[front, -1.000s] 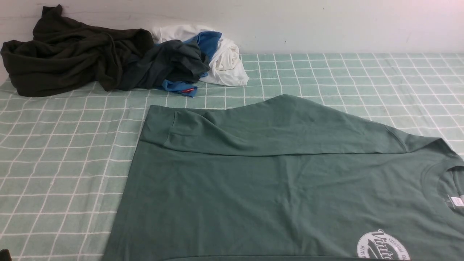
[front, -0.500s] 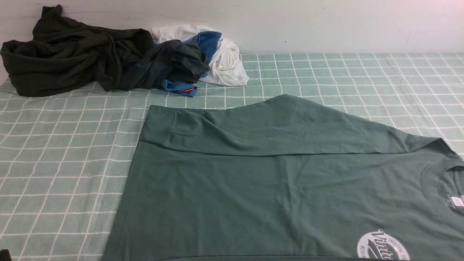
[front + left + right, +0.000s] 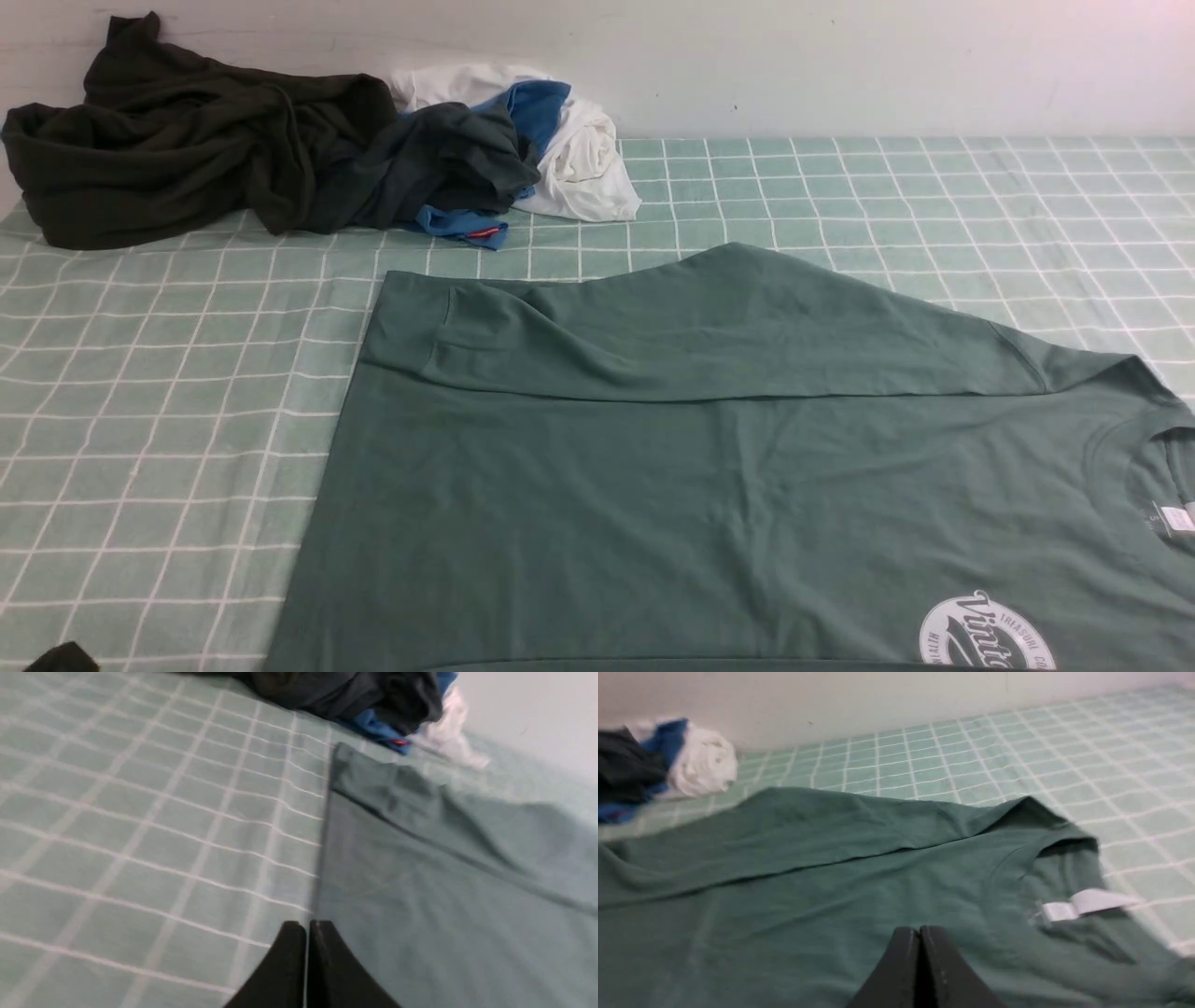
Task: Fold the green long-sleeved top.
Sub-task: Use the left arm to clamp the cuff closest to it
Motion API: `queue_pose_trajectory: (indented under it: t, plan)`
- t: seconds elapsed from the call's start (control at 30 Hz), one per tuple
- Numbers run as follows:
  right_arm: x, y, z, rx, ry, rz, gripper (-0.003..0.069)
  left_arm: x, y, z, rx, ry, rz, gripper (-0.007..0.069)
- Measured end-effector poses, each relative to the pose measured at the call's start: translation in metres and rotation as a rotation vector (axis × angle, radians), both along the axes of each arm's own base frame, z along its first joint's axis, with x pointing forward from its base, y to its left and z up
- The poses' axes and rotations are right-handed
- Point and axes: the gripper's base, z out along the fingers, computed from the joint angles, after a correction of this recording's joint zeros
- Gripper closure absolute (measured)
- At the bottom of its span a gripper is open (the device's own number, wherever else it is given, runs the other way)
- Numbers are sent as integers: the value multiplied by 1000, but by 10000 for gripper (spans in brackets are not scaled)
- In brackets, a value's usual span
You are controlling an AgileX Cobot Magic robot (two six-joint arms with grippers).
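Observation:
The green long-sleeved top (image 3: 709, 485) lies flat on the checked cloth, with its hem to the left and its ribbed neck (image 3: 1153, 457) to the right. One sleeve is folded across the far side of the body. The white logo (image 3: 987, 635) shows at the near right. My left gripper (image 3: 307, 926) is shut and empty, held well clear of the top. Only a dark tip of it (image 3: 61, 658) shows in the front view. My right gripper (image 3: 920, 931) is shut and empty above the chest, near the neck label (image 3: 1083, 903). It is outside the front view.
A very dark olive garment (image 3: 177, 140), a dark grey-and-blue garment (image 3: 448, 159) and a white one (image 3: 583, 159) are heaped at the back left against the wall. The green checked cloth (image 3: 168, 420) covers the table.
A dark part of my left gripper has come a little further into the front view at the bottom left corner. The top has not moved.

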Motion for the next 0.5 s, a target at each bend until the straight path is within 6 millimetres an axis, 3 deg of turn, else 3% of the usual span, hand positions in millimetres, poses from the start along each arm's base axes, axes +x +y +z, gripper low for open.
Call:
queue_pose_trajectory:
  t: [0.07,0.2,0.4,0.5]
  plan:
    - [0,5,1,306,2,-2,673,0,-5,4,-285,-1,1,627]
    - [0,11,4,742,7,0,673,0,-10,9,-516,-11,-9,627]
    - [0,11,7,731,-26,6,673,0,-11,11,-602,-19,-16,627]
    - [0,11,7,704,-31,11,673,0,-12,13,-518,-37,-43,627]
